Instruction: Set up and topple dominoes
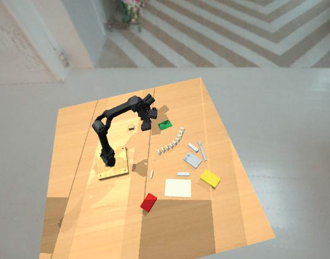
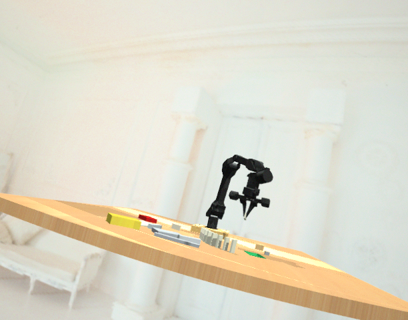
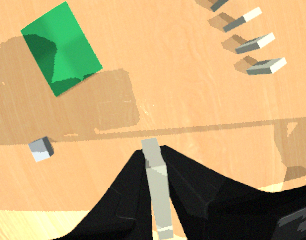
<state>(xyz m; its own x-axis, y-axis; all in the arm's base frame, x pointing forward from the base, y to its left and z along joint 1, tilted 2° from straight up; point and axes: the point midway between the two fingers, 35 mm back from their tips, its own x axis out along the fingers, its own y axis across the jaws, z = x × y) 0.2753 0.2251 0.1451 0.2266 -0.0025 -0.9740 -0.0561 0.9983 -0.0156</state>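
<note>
Several cream dominoes stand upright in a curved row [image 1: 171,145] [image 2: 215,239]; its near end also shows at the upper right of the wrist view, where the last standing domino [image 3: 275,66] is. Another cream domino [image 1: 151,174] lies flat on the table, apart from the row, towards the red block. My gripper [image 2: 245,217] [image 3: 151,155] is shut on a domino [image 3: 159,195], pale and narrow between the fingers. It holds the domino well above the table, off to the arm side of the row's far end. In the top view the arm hides the fingertips.
A green flat piece [image 1: 165,124] [image 2: 254,254] [image 3: 68,40] lies near the row's far end. A small grey cube [image 3: 39,150] and a tan block [image 1: 131,127] are nearby. Beyond the row lie grey bars [image 1: 193,147], a grey plate [image 1: 192,161], a yellow block [image 1: 210,178], a white sheet [image 1: 177,188] and a red block [image 1: 148,202].
</note>
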